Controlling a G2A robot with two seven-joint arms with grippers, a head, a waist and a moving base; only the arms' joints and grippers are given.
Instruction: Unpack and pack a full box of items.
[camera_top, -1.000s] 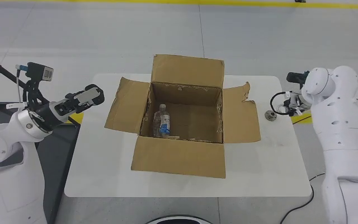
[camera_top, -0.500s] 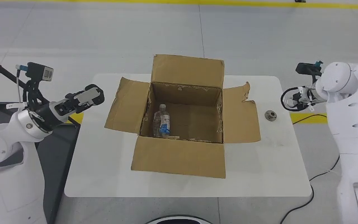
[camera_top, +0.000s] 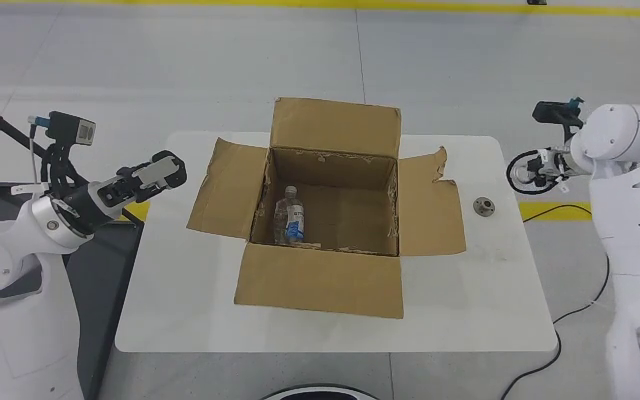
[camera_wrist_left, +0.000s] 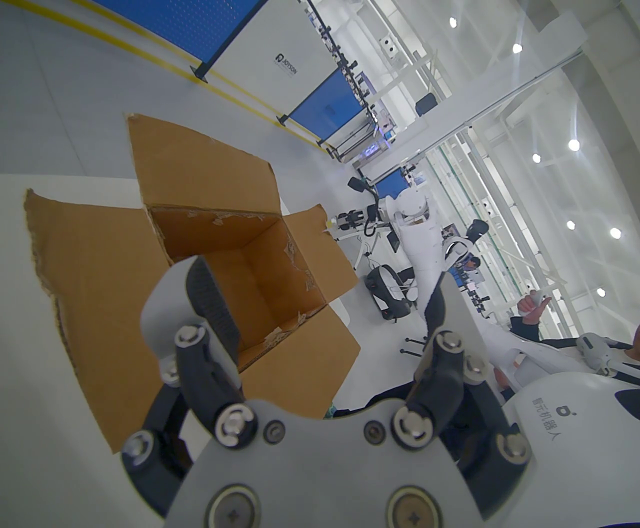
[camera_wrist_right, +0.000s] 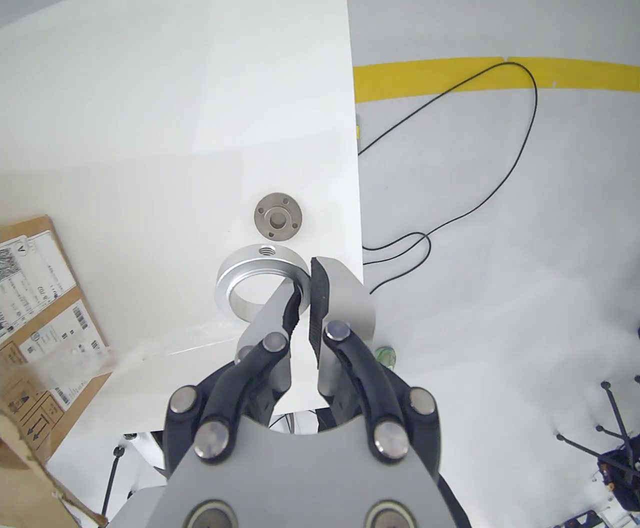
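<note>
Left gripper (camera_top: 160, 175) is held just off the left edge of the white tabletop (camera_top: 180, 300), clear of the box; its fingers (camera_wrist_left: 207, 295) are spread wide with nothing between them. A brown cardboard box (camera_top: 330, 270) stands at the centre of the tabletop with all four flaps folded outward. Inside it, one clear plastic bottle (camera_top: 290, 215) with a blue label lies on the box floor, close to the left wall. To the right of the box, a small round metal flange (camera_top: 483, 206) rests flat on the tabletop near the right edge, apart from the right flap. Right gripper (camera_wrist_right: 304, 280) is at the tabletop's right edge, its fingers pinching the wall of a silver metal ring (camera_wrist_right: 227, 280), one finger inside and one outside. The ring sits just beside the flange in the right wrist view, not touching it.
</note>
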